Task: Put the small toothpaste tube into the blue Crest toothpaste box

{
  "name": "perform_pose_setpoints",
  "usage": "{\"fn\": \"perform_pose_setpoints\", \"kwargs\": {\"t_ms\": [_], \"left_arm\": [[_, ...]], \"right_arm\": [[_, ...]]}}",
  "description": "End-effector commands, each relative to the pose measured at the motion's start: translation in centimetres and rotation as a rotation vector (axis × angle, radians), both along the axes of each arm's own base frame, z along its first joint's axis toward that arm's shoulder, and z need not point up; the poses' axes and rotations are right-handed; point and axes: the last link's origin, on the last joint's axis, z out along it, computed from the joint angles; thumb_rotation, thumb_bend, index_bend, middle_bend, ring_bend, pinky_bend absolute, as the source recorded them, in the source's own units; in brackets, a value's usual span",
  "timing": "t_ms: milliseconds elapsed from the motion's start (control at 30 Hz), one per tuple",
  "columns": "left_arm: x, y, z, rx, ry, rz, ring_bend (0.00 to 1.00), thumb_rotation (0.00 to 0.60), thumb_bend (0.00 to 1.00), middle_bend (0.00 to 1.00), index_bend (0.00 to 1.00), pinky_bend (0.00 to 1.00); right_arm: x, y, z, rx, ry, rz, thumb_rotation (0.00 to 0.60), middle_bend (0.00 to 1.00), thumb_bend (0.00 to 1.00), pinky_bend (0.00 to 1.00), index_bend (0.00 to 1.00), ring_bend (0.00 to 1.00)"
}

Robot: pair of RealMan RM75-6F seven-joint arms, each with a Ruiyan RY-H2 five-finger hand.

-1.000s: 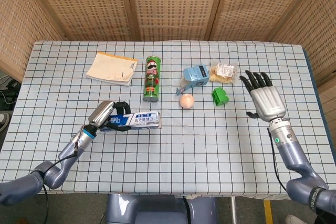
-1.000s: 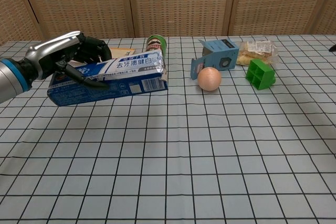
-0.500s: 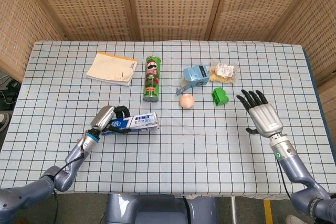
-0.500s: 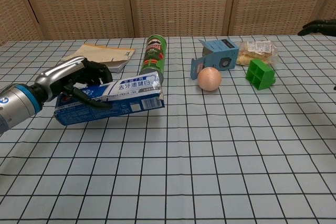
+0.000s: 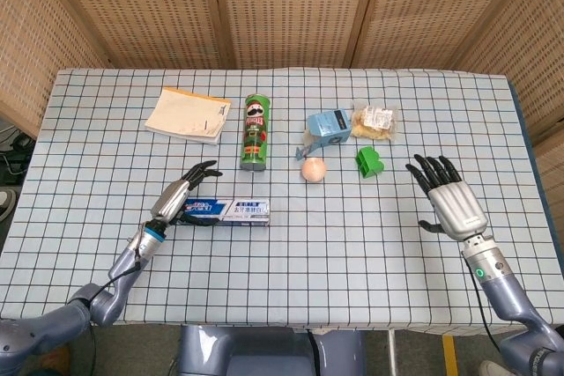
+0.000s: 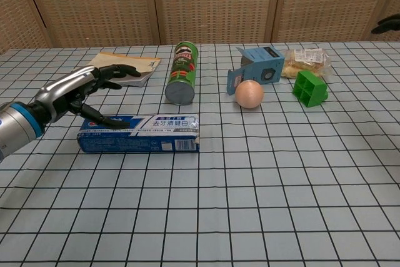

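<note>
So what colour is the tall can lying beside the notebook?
Green, with a red band on its label; the can shows best in the chest view.

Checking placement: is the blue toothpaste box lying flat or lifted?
Flat: the toothpaste box lies lengthwise on the tablecloth.

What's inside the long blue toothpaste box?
That cannot be seen. The blue Crest toothpaste box lies flat on the checked tablecloth, its cardboard walls covering anything inside. No loose toothpaste tube shows on the table. The left hand is open beside it.
</note>
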Motion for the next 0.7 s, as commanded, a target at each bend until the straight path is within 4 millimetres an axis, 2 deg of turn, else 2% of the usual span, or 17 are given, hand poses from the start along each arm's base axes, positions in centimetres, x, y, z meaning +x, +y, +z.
{"fn": "perform_pose_setpoints", "kwargs": {"t_ms": [33, 133, 167, 333, 500, 700], "left_arm": [[-0.8, -1.4, 3.7, 0.124, 0.055, -0.053, 0.00, 0.600, 0.00, 0.00, 0.01, 0.00], [-1.9, -3.0, 6.8, 0.232, 0.156, -0.051, 0.00, 0.600, 0.00, 0.00, 0.00, 0.00], [-2.5, -4.1, 8.5, 0.287, 0.220, -0.031, 0.00, 0.600, 0.00, 0.00, 0.00, 0.00], [-4.6, -8.7, 13.7, 0.443, 0.422, 0.123, 0.00, 0.600, 0.00, 0.00, 0.00, 0.00], [-6.6, -12.6, 17.5, 0.532, 0.506, 0.323, 0.00, 0.600, 0.00, 0.00, 0.00, 0.00], [-7.7, -15.4, 20.1, 0.547, 0.512, 0.401, 0.00, 0.600, 0.00, 0.00, 0.00, 0.00]], "right_arm": [[0.1, 0.9, 1.0, -0.019, -0.018, 0.009, 0.600, 0.05, 0.00, 0.00, 0.06, 0.02], [0.0, 1.9, 1.7, -0.047, -0.003, 0.027, 0.600, 0.02, 0.00, 0.00, 0.03, 0.00], [0.0, 2.5, 1.9, -0.060, -0.002, 0.031, 0.600, 0.01, 0.00, 0.00, 0.03, 0.00], [-0.4, 4.7, 2.7, -0.142, 0.029, 0.063, 0.600, 0.00, 0.00, 0.00, 0.00, 0.00], [-1.1, 6.7, 3.2, -0.216, 0.028, 0.027, 0.600, 0.00, 0.00, 0.00, 0.00, 0.00], [-1.5, 8.0, 3.8, -0.262, 0.027, -0.007, 0.600, 0.00, 0.00, 0.00, 0.00, 0.00]]}}
